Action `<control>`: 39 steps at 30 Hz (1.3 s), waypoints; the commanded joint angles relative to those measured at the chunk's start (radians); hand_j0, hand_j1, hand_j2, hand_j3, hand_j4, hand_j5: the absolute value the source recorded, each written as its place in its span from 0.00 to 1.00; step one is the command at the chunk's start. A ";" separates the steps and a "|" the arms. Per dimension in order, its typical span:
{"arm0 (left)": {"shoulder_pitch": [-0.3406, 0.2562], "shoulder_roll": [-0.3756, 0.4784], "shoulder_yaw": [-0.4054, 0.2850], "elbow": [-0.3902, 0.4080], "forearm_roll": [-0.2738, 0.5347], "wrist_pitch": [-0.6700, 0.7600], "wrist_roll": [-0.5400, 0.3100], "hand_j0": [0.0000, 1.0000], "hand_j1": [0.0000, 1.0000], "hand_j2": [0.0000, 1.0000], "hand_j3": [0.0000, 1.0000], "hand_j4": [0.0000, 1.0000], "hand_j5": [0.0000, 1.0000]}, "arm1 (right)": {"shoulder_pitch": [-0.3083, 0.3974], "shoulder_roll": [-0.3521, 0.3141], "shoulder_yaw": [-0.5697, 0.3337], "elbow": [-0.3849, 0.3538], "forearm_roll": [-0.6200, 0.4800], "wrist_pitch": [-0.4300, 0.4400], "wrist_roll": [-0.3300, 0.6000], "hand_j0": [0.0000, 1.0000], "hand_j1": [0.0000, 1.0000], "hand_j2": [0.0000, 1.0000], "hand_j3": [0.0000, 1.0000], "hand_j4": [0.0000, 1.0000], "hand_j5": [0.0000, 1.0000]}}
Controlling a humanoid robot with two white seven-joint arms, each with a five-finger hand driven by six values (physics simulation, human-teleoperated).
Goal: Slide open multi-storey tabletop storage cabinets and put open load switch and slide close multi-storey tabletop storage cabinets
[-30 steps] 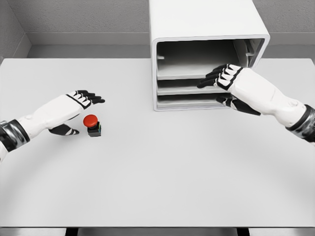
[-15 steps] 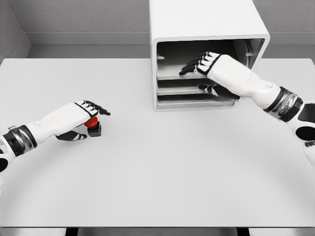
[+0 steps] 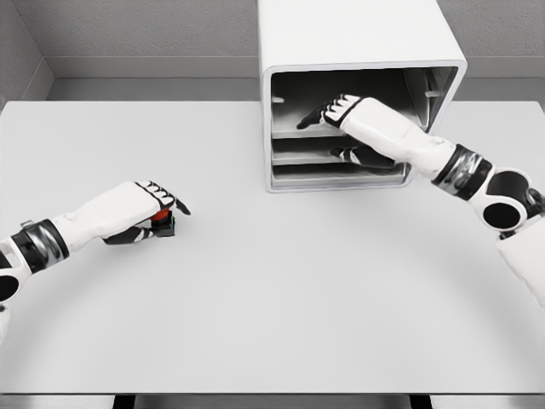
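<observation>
The load switch (image 3: 163,219), a red button on a black base, stands on the left of the table and shows only a little. My left hand (image 3: 153,213) covers it, fingers curled over its top and thumb on its near side. The white storage cabinet (image 3: 358,34) stands at the back, its front open onto three stacked trays. My right hand (image 3: 332,129) reaches inside it. Its fingers are close together and bent downward over the top tray (image 3: 289,129), and its thumb sits below that tray's front edge. None of the trays stick out past the front.
The white table (image 3: 281,290) stretches wide in front of the cabinet, with its near edge at the bottom of the picture. A grey wall runs behind the cabinet. My right forearm crosses the cabinet's lower right corner.
My left hand slid right and down onto the switch and closed over it. My right hand pushed farther left into the cabinet, over the top tray.
</observation>
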 commanded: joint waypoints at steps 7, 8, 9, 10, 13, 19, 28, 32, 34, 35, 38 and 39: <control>-0.003 0.002 0.003 0.009 0.006 0.003 0.000 0.65 0.65 0.65 0.65 0.65 0.65 | -0.025 0.031 0.021 0.076 0.011 0.001 0.000 0.75 0.75 0.75 0.75 0.75 0.75; -0.003 0.002 0.003 0.010 0.005 0.003 0.000 0.65 0.65 0.65 0.65 0.65 0.65 | -0.029 0.032 0.022 0.082 0.011 0.001 0.000 0.75 0.75 0.75 0.75 0.75 0.75; -0.003 0.002 0.003 0.010 0.005 0.003 0.000 0.64 0.64 0.64 0.64 0.64 0.64 | -0.034 0.041 0.022 0.095 0.011 0.001 0.000 0.75 0.75 0.75 0.75 0.75 0.75; -0.002 0.002 0.003 0.010 0.005 0.003 0.000 0.64 0.64 0.64 0.64 0.64 0.64 | -0.038 0.044 0.022 0.107 0.019 0.001 0.000 0.75 0.75 0.75 0.75 0.75 0.75; -0.003 0.002 0.003 0.010 -0.004 0.003 0.000 0.51 0.51 0.51 0.51 0.51 0.51 | -0.051 0.044 0.022 0.133 0.023 0.001 0.000 0.75 0.75 0.75 0.75 0.75 0.75; -0.003 0.002 0.003 0.010 -0.009 0.003 0.000 0.35 0.35 0.35 0.35 0.35 0.35 | -0.060 0.044 0.024 0.171 0.034 0.001 0.000 0.76 0.76 0.76 0.76 0.76 0.76; -0.008 0.002 0.009 -0.005 -0.006 0.003 0.000 0.33 0.33 0.33 0.33 0.33 0.33 | -0.041 0.035 0.055 0.165 0.057 0.001 0.000 0.77 0.77 0.77 0.77 0.77 0.77; -0.009 0.002 0.010 -0.008 -0.004 0.003 0.000 0.30 0.30 0.30 0.30 0.30 0.30 | -0.037 0.034 0.055 0.158 0.056 0.001 -0.001 0.77 0.77 0.77 0.77 0.77 0.77; -0.009 0.002 0.012 -0.025 -0.004 0.003 0.000 0.30 0.30 0.30 0.30 0.30 0.30 | -0.034 0.031 0.055 0.127 0.056 0.001 -0.001 0.77 0.77 0.77 0.77 0.77 0.77; -0.011 0.002 0.012 -0.028 -0.004 0.003 0.000 0.30 0.30 0.30 0.30 0.30 0.30 | -0.020 0.029 0.053 0.109 0.056 0.001 -0.001 0.77 0.77 0.77 0.77 0.77 0.77; -0.011 0.002 0.021 -0.036 -0.004 0.003 0.000 0.30 0.30 0.30 0.30 0.30 0.30 | -0.012 0.009 0.052 0.086 0.053 0.001 -0.001 0.77 0.77 0.77 0.77 0.77 0.77; -0.011 0.002 0.021 -0.036 -0.004 0.003 0.000 0.29 0.29 0.29 0.29 0.29 0.29 | -0.012 0.009 0.050 0.086 0.050 0.001 -0.001 0.77 0.77 0.77 0.77 0.77 0.77</control>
